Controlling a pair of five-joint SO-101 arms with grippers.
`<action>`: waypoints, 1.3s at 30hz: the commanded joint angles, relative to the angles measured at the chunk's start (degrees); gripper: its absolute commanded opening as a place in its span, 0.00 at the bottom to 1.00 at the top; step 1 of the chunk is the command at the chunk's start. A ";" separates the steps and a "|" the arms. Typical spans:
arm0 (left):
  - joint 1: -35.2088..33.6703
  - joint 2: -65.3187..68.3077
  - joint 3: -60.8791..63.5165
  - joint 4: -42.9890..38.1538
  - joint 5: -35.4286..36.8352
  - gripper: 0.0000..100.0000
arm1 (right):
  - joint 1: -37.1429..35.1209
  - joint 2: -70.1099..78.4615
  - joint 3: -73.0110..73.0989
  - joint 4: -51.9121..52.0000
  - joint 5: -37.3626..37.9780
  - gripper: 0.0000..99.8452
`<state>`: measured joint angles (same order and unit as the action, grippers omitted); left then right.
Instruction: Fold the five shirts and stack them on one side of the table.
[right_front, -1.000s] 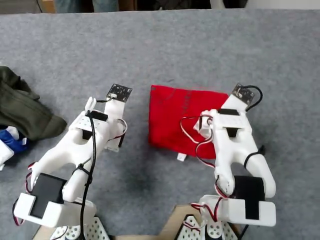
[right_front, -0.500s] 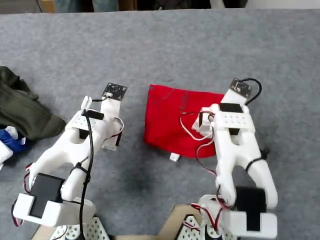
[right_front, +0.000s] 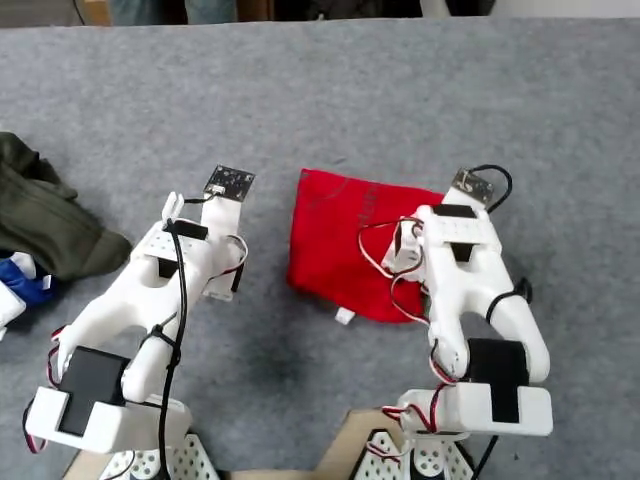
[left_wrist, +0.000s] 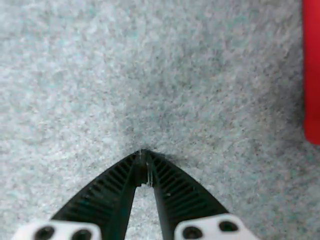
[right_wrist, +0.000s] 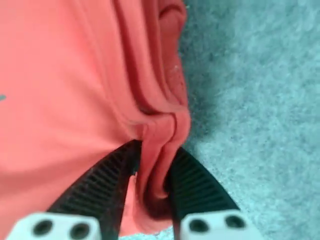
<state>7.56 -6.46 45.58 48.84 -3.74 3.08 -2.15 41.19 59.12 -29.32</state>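
A folded red shirt (right_front: 350, 245) lies on the grey table near the middle, with a small white tag (right_front: 344, 316) at its near edge. My right gripper (right_wrist: 150, 172) is shut on a bunched edge of the red shirt (right_wrist: 75, 90), and the right arm (right_front: 465, 280) covers the shirt's right side. My left gripper (left_wrist: 144, 162) is shut with nothing in it, its tips resting on bare carpet just left of the shirt's edge (left_wrist: 311, 70). The left arm (right_front: 170, 270) stands to the left of the shirt.
A pile of unfolded clothes lies at the table's left edge: a dark green shirt (right_front: 45, 215) over a blue one (right_front: 25, 280). Open grey surface (right_front: 350, 100) stretches beyond the arms and to the right.
The right gripper has dragged the red shirt a little to the left and toward the near edge. The left arm shifted slightly left early on, then kept still.
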 joint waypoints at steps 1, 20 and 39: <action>-1.19 -0.18 -1.45 -0.18 -0.26 0.03 | -0.79 -2.33 -1.63 -0.88 2.02 0.02; -1.19 -0.18 -1.45 -0.18 -0.26 0.03 | 8.88 0.04 -33.89 1.41 28.22 0.01; -1.19 -0.09 -1.98 -0.35 -0.26 0.03 | 21.71 27.74 -64.31 12.22 40.53 0.04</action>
<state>7.56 -6.46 45.58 48.84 -3.74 24.09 25.80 -19.30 69.58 10.86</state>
